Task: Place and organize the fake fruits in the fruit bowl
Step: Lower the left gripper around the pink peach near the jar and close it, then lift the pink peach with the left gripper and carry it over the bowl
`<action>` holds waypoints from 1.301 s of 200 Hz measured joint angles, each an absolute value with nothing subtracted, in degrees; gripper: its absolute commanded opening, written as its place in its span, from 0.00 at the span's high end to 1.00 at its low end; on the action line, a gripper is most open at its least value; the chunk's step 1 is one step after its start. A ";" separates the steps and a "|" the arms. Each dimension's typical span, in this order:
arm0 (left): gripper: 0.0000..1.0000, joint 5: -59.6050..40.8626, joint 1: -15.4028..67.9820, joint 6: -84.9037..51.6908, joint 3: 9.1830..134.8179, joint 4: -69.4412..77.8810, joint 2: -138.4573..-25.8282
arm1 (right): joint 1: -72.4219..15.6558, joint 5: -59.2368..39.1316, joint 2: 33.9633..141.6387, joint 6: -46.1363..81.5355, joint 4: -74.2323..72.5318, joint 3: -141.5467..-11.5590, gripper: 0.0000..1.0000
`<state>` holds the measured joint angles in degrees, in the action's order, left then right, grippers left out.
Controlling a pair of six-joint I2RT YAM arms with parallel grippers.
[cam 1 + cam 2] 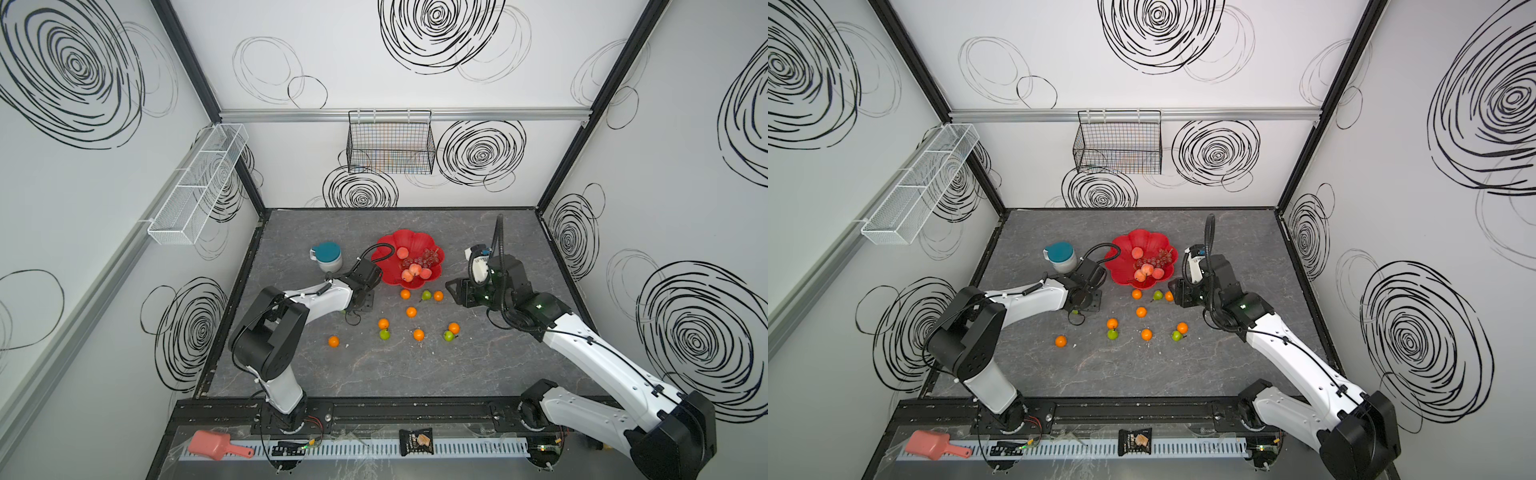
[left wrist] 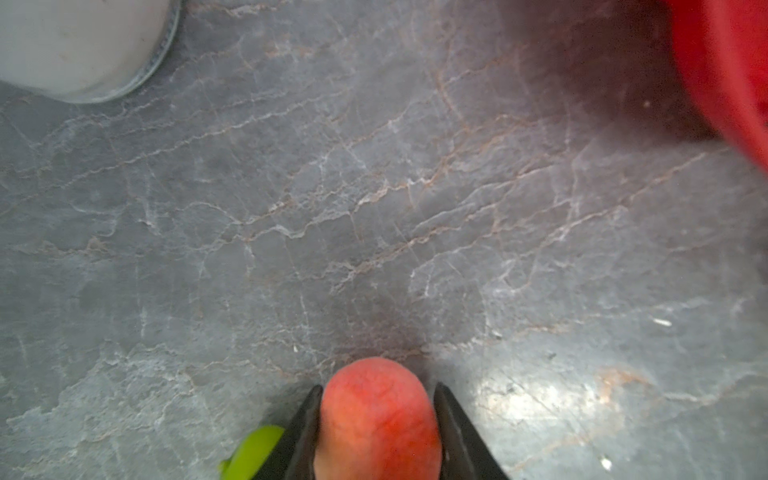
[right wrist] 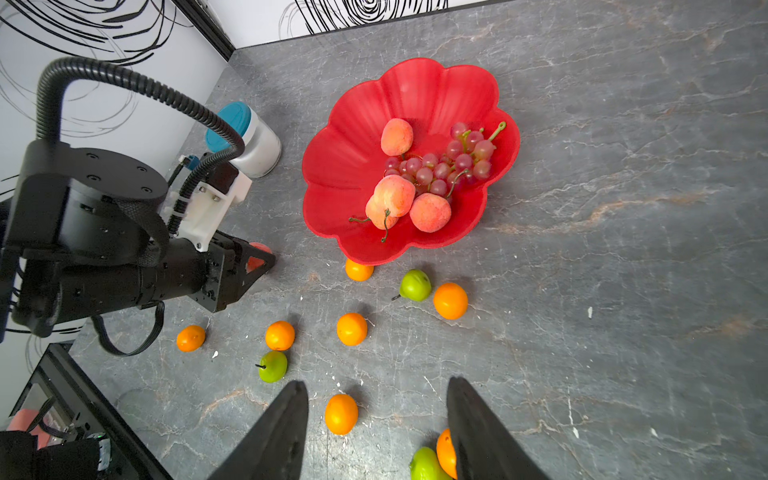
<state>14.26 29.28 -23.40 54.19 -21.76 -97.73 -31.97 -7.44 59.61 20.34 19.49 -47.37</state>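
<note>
The red fruit bowl [image 1: 386,249] [image 1: 1121,257] [image 3: 415,91] holds several peaches [image 3: 397,137] and a grape bunch [image 3: 453,162]. Low over the table, left of the bowl, my left gripper [image 1: 363,301] [image 1: 1090,301] [image 2: 378,395] is shut on a pink-red peach [image 2: 378,415] [image 3: 255,259]. A green pear [image 2: 253,453] lies right beside one finger. Several oranges [image 1: 411,311] [image 3: 351,328] and pears [image 1: 384,334] [image 3: 415,284] are scattered in front of the bowl. High on the right, my right gripper [image 1: 453,291] [image 3: 376,382] hangs open and empty, and an orange [image 3: 340,413] lies far below it.
A white mug with a teal lid [image 1: 328,255] [image 3: 249,137] [image 2: 75,41] stands left of the bowl, close behind the left gripper. Wire baskets [image 1: 390,141] hang on the walls. A pink scoop [image 1: 212,444] and a snack packet [image 1: 415,441] lie on the front rail.
</note>
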 measured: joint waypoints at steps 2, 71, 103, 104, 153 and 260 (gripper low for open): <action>0.59 14.28 29.32 -23.40 54.19 -21.91 -97.65 | -31.97 -7.44 59.61 20.34 19.49 -47.37 0.42; 0.60 14.13 33.98 -23.55 61.17 -26.11 -87.57 | -30.13 -7.99 59.83 23.22 18.35 -46.22 0.42; 0.61 13.26 34.92 -23.27 67.83 -26.20 -88.47 | -27.97 -10.57 60.03 25.82 16.51 -44.34 0.42; 0.61 13.23 34.96 -23.27 68.10 -26.20 -88.66 | -27.86 -10.68 60.03 26.06 16.40 -44.23 0.42; 0.61 10.52 35.79 -22.87 74.37 -25.74 -97.71 | -24.32 -15.94 60.29 31.40 10.07 -40.12 0.42; 0.61 7.94 34.72 -20.84 83.68 -25.61 -112.40 | -20.91 -20.71 65.01 34.92 4.49 -39.42 0.41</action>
<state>7.94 34.72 -20.84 83.68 -25.61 -112.40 -20.91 -20.71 65.01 34.92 4.49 -39.42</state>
